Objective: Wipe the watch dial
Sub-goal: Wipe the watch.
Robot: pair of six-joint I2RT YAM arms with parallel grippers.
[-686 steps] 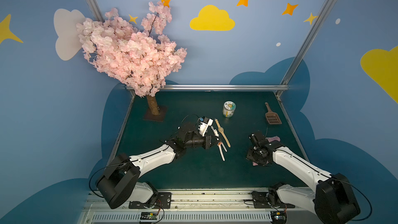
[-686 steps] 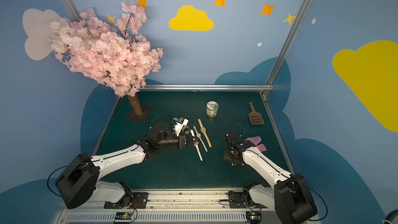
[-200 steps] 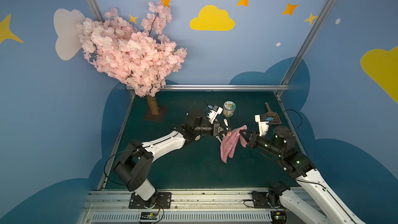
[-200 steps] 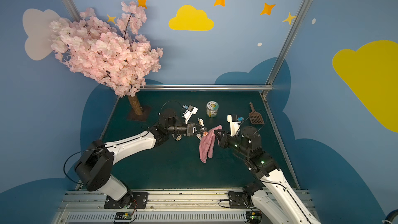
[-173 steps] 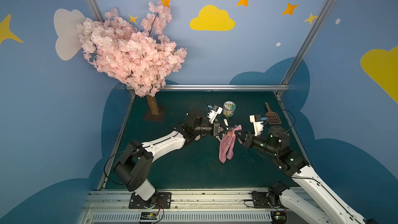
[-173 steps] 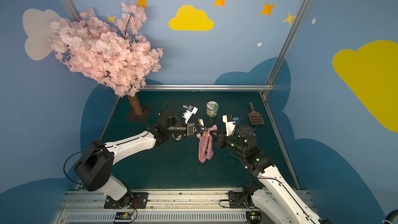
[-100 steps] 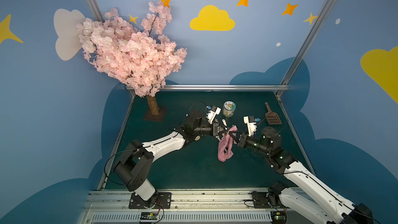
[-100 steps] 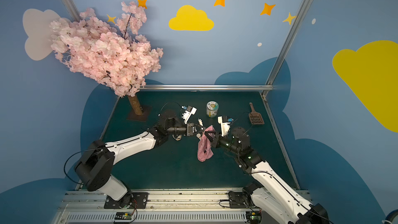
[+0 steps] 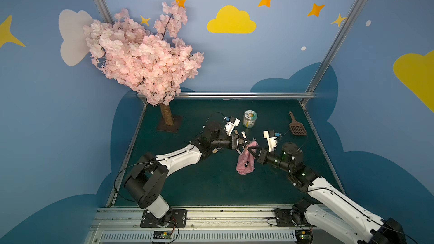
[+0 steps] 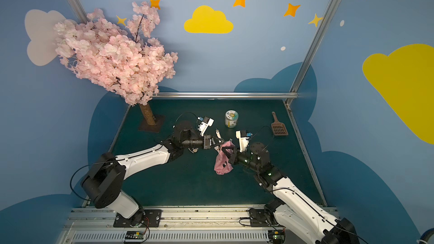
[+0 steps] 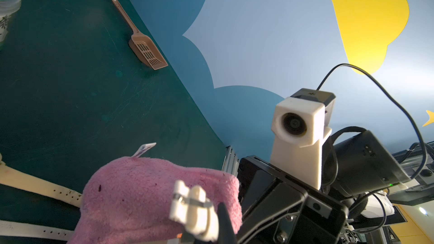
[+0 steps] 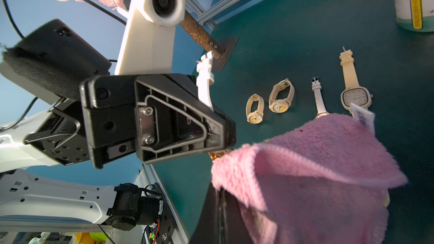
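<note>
Left tool [image 9: 242,142]: jaws narrow, clamped on a white-strap watch [image 12: 205,83]. It holds the watch in the air over the middle of the table [image 9: 199,184], slightly toward the far edge. The strap sticks out past the jaws, and its buckle end shows in the left wrist view right in front of the cloth.

Dial [image 12: 218,154]: only a rose-gold sliver of the rim is visible, touching the edge of the pink cloth [image 9: 245,163]. The face itself is hidden by the cloth and the left tool.

Right tool [image 9: 253,152]: pinched tight on the cloth. The top fold is bunched over its fingers and the rest hangs down. Cannot tell whether the lower end touches the table.

In both top views the two tools point at each other, tips nearly meeting, with the cloth between them.

Other items on the table:
- Row of four more watches beyond the tools: small looped watch [image 12: 254,109], larger looped watch [image 12: 280,98], thin white watch [image 12: 318,97], square-dial watch [image 12: 355,96].
- The thin white watch has its dial end hidden behind the cloth. The square-dial watch lies flat, partly behind the cloth's tag.
- Jar [image 9: 249,119] stands upright near the middle of the far edge.
- Brown scoop [image 9: 297,127] lies by the right edge, toward the far right corner.
- Pink blossom tree [image 9: 145,59] stands at the far left corner.
</note>
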